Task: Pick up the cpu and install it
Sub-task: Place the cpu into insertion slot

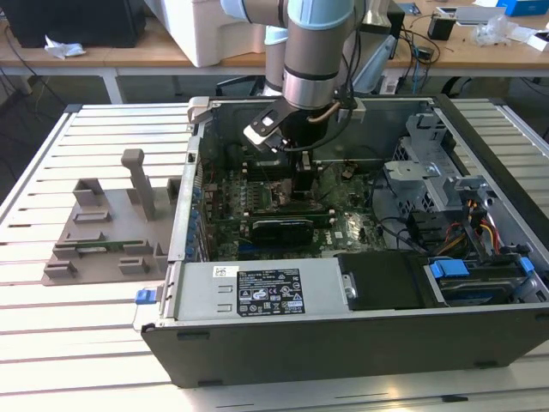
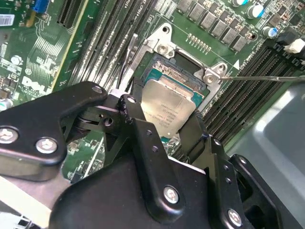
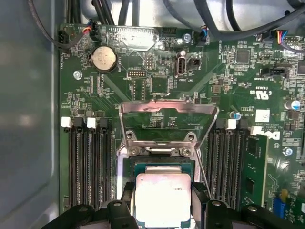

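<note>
Gripper (image 2: 163,125): we see jaws clamping 1 cpu (image 2: 170,102) by 2 opposite edges; 1 socket (image 3: 162,166) lies open w/ room just beyond jaws.

The cpu (image 3: 163,196) is silvery, the gripper (image 2: 164,125) black, the motherboard (image 3: 228,71) green, the case (image 1: 343,348) dark grey.

Black jaws clamp cpu (image 2: 167,106) by two opposite edges, silver top up. It sits over open socket (image 2: 164,75) on green board (image 2: 43,52); contact unclear. Memory slots (image 2: 248,95) flank socket. Thin lever (image 2: 267,77) crosses one bank.
</note>
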Robot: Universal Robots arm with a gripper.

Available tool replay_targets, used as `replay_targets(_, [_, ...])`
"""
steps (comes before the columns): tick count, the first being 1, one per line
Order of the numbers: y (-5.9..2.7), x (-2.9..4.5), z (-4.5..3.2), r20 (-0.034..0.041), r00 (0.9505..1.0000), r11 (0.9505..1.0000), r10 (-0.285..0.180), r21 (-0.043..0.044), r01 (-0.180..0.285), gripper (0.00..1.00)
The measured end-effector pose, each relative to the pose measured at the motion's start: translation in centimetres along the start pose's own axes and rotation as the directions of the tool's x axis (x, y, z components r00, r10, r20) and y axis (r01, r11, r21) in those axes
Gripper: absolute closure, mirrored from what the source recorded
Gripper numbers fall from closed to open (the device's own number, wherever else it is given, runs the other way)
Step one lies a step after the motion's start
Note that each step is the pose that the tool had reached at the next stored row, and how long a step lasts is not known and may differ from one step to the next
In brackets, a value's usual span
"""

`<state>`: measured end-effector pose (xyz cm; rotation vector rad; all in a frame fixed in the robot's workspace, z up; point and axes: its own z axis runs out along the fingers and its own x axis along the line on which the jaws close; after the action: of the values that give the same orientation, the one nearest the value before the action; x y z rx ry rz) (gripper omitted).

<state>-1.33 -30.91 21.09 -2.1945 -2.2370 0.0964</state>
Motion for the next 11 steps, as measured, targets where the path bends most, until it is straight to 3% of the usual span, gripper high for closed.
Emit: replay_targets(11, [-0.17,0.04,0.9,-0.0007,0.9998,0.9998,0.017,0.0007,-0.017,0.45])
